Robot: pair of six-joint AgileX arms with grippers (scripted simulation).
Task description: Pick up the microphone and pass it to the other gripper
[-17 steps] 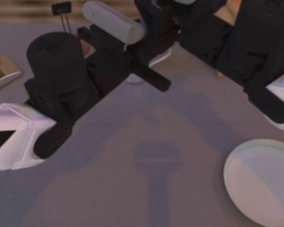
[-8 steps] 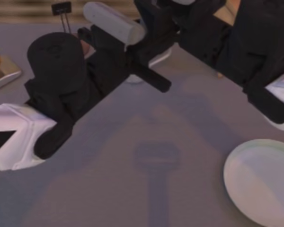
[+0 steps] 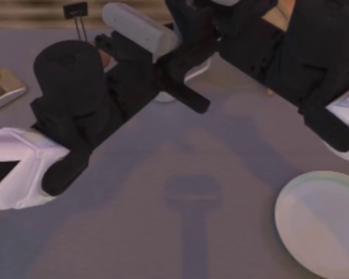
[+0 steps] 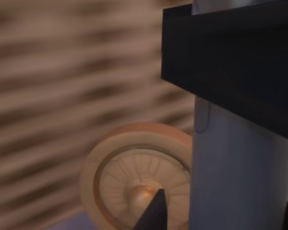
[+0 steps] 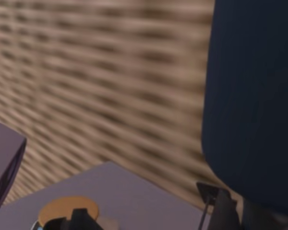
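We hold the microphone [image 3: 141,26] aloft between left gripper [image 3: 136,49] and right gripper [image 3: 183,49], both clamped, mid-handover.

Left arm: enters from the table's left edge, reaching up toward top centre; left gripper [image 3: 141,51] closed around the microphone's [image 3: 138,26] silver handle.
Right arm: comes from the upper right; right gripper [image 3: 189,35] meets the same microphone, finger state unclear.
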